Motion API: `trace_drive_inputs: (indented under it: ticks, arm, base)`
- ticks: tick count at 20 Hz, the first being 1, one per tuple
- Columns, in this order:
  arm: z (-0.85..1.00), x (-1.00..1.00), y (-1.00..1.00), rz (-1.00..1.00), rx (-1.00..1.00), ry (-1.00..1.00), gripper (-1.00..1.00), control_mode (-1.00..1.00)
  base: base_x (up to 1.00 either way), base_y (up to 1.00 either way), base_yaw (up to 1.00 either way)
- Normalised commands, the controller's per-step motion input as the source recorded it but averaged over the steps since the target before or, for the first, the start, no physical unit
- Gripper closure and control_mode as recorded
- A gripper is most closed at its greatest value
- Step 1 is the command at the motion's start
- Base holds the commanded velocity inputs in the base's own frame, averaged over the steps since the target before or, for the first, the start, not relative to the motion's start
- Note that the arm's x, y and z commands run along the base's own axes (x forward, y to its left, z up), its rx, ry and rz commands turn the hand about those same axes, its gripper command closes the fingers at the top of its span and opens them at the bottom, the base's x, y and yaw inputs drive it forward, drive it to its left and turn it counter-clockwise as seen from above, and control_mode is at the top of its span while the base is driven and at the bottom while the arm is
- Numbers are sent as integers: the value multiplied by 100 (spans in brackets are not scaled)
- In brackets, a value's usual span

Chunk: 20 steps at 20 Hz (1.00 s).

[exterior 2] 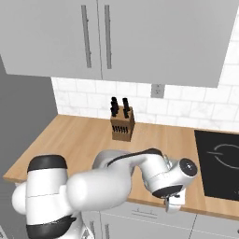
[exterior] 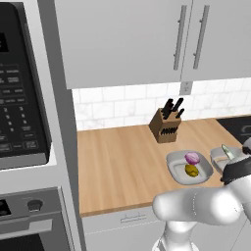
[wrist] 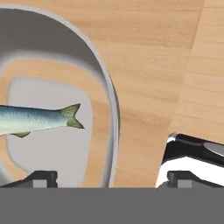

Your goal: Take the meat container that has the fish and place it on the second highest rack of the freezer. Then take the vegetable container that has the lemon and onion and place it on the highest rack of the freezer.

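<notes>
Now, left base view: the shallow light-grey vegetable container (exterior: 188, 167) with purple onion (exterior: 192, 158) and yellow lemon (exterior: 191, 170) sits on the wooden counter (exterior: 122, 162), beside the light-grey meat container (exterior: 221, 158). Hand view: the gripper (wrist: 112, 178), wide open and empty, straddles that tray's rim above the silvery-green fish (wrist: 35, 119); an off-centre pinch could tip it.

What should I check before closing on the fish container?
1. Gripper open: ok, fingertips stand wide apart.
2. Right target: ok, the fish lies in the meat container under the hand.
3. Rim between the fingers: ok, one tip inside the container, one outside over the counter.
4. Depth for a grip: cannot tell.
5. Vegetable container apart: ok, lemon and onion inside.
6. Knife block clear of the arm: ok.
</notes>
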Motion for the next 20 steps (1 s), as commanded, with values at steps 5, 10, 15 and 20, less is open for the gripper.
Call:
trace_drive_inputs:
  ticks: [5, 10, 15, 20]
  arm:
    - [-18, 12, 0, 0, 0, 1, -100, -100]
    - [-20, 6, 0, 0, 3, 4, -100, -100]
    - [-16, 4, 0, 0, 1, 2, 100, -100]
    - [-6, 0, 0, 0, 0, 2, 100, -100]
  base:
    - [0, 0, 0]
    - [0, 0, 0]
    - [0, 0, 0]
    - [0, 0, 0]
